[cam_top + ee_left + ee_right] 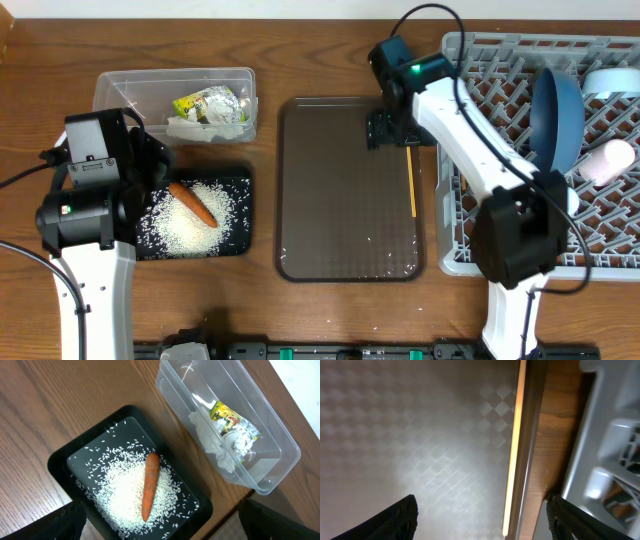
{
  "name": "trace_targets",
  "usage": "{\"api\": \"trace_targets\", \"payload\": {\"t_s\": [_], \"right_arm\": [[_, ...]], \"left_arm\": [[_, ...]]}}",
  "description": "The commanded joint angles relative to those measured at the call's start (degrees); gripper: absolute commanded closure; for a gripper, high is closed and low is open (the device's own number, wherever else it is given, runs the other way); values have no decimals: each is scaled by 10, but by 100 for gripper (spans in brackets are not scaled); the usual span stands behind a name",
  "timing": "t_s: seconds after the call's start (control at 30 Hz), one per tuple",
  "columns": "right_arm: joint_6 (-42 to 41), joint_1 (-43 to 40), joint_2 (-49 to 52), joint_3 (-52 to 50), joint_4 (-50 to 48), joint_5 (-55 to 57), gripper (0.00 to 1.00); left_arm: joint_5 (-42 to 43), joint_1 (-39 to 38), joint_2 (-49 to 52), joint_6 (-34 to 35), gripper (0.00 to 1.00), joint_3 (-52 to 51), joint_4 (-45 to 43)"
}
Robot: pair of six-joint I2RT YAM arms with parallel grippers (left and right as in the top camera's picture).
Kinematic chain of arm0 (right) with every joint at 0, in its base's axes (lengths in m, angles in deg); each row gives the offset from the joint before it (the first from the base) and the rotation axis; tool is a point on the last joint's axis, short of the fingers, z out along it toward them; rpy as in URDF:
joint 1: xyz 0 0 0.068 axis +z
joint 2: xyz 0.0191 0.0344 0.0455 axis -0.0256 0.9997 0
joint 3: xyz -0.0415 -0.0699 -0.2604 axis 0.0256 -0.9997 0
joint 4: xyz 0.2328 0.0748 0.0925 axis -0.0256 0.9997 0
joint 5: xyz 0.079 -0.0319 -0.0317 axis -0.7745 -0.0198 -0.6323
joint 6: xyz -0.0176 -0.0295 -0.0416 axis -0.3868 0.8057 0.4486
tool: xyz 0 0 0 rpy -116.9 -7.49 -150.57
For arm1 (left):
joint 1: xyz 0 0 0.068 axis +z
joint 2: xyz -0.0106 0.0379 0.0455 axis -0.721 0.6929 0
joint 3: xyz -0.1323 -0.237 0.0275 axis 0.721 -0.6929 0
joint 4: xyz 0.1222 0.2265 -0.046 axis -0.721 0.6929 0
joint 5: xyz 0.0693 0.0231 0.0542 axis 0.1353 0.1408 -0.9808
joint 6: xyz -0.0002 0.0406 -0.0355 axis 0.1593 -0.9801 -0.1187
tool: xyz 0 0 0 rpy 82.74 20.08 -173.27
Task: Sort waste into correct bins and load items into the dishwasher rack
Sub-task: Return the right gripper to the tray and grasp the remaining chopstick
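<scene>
The right jaws stand wide open with nothing in them. Their dark fingertips [395,520] sit on either side of a thin wooden chopstick [512,460], clear of it. The chopstick lies flat between them and runs straight away from the jaws, along the edge of the brown serving tray [420,435]. Between the jaws, just beside the chopstick, comes the tray's rim, then a strip of tabletop [560,435], then the wall of the grey dishwasher rack [600,435]. Farther from these jaws, inside the rack, a dark-blue bowl [558,115] stands on edge among the pegs, with a white cup [610,160] just beyond it.

The left jaws are also fully spread and empty, hanging above the black tray [65,460]. Directly under them lies a heap of white rice [120,490] with the orange carrot [150,485] resting on it. Beyond the tray from these jaws, just beside it, the clear tub [280,450] holds the crumpled tissue [212,442] and the yellow-green wrapper [227,415].
</scene>
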Motion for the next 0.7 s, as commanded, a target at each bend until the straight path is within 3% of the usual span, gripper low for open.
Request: {"api": "trace_targets", "payload": {"t_s": [0.0,0.67], "right_arm": [[-12,-1,33,-1,-5,14,20],[-11,-8,116,-1,-24,-10,21]], "left_arm": [[-1,4,0,1,1,1,2],[-1,4,0,1,1,1,2]]}}
